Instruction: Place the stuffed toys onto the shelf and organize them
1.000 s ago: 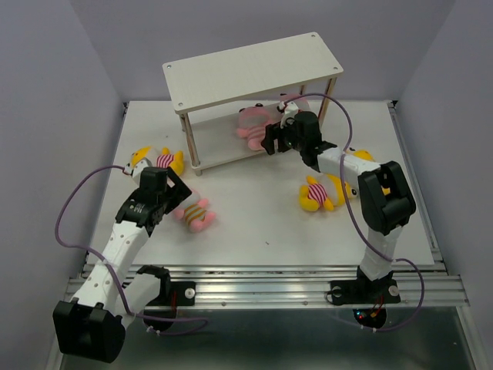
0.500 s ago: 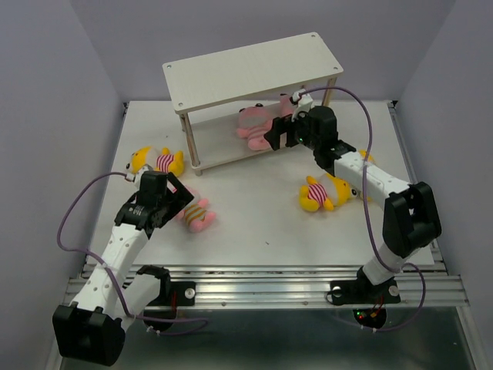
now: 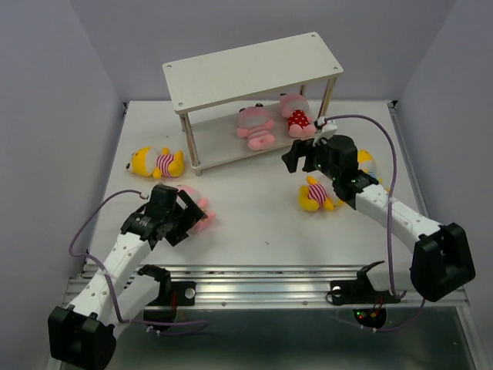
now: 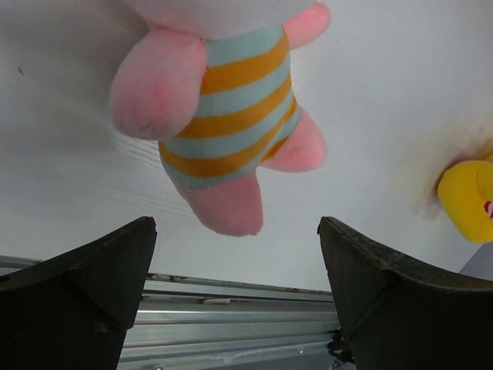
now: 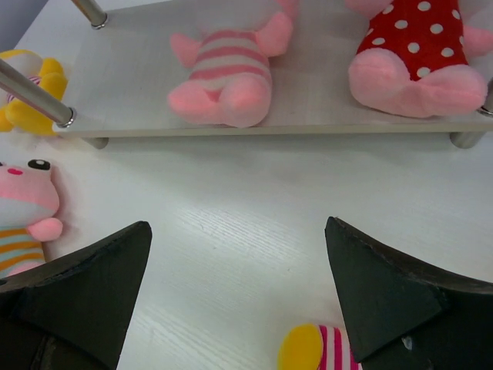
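Note:
The off-white shelf point(image 3: 254, 69) stands at the back. On its lower board point(image 5: 308, 116) lie a pink striped toy point(image 3: 254, 127) point(image 5: 227, 73) and a pink polka-dot toy point(image 3: 294, 116) point(image 5: 416, 54). My right gripper point(image 3: 296, 158) point(image 5: 239, 262) is open and empty, in front of the shelf, above the table. A yellow toy point(image 3: 320, 194) point(image 5: 320, 351) lies just below it; another yellow toy point(image 3: 363, 162) is partly hidden behind the arm. My left gripper point(image 3: 183, 220) point(image 4: 239, 254) is open, hovering over a pink toy in blue-orange stripes point(image 3: 199, 214) point(image 4: 223, 108). A third yellow toy point(image 3: 154, 162) lies left.
The shelf's thin metal legs point(image 3: 189, 146) stand at its corners. A metal rail point(image 3: 269, 281) point(image 4: 231, 308) runs along the table's near edge, close behind my left gripper. Grey walls close in both sides.
My right gripper has backed out of the shelf's lower tier toward the front right, leaving the polka-dot toy there. My left gripper has moved nearer and right, over the pink striped toy.

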Action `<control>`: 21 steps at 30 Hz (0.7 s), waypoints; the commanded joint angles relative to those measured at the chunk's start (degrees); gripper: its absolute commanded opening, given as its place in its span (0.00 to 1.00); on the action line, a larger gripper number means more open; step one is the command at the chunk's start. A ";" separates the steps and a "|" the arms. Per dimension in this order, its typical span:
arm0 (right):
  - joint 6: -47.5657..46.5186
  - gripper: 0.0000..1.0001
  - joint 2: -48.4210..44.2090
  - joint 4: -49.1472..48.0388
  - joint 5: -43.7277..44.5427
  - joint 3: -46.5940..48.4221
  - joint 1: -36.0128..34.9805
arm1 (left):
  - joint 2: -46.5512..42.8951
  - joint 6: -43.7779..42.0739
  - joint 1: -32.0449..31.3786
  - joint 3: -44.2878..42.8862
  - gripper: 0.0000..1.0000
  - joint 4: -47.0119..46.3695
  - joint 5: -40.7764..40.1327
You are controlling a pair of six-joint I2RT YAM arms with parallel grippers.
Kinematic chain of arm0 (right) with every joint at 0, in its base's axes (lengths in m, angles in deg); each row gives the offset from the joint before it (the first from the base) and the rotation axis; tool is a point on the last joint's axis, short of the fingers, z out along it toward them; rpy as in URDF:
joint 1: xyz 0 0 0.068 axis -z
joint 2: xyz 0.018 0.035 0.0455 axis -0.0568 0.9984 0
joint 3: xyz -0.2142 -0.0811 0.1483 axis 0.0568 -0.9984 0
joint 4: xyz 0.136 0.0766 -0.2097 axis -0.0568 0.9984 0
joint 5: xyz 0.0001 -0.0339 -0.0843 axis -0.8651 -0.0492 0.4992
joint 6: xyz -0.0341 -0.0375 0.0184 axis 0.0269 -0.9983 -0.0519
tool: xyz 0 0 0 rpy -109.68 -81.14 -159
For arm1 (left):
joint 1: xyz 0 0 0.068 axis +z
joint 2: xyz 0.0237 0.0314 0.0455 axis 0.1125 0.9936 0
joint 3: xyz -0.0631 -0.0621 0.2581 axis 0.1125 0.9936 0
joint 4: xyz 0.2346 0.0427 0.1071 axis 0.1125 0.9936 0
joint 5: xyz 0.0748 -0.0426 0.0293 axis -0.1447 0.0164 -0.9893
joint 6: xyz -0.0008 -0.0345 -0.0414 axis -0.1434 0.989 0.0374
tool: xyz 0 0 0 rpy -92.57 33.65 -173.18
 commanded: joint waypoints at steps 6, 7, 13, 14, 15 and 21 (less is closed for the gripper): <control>1.17 1.00 -5.76 0.29 6.23 -3.41 0.34 | 2.63 3.18 -2.58 -0.82 0.83 1.10 -0.23; 1.17 1.00 -5.93 0.38 6.50 -3.67 0.34 | 2.89 3.26 -2.76 -1.00 0.81 1.10 -0.58; 0.73 1.00 -6.38 0.82 7.03 -3.85 0.34 | 4.30 3.62 -2.76 -2.75 0.68 1.98 -3.75; 0.73 1.00 -6.37 0.73 7.03 -3.85 0.34 | 5.00 3.36 -2.85 -2.76 0.62 1.80 -3.75; 0.73 1.00 -6.46 0.73 7.03 -3.85 0.34 | 5.35 3.27 -2.76 -2.67 0.59 1.72 -3.75; 0.82 1.00 -6.64 1.08 7.03 -3.85 0.34 | 6.59 2.91 -2.76 -2.40 0.43 2.24 -6.20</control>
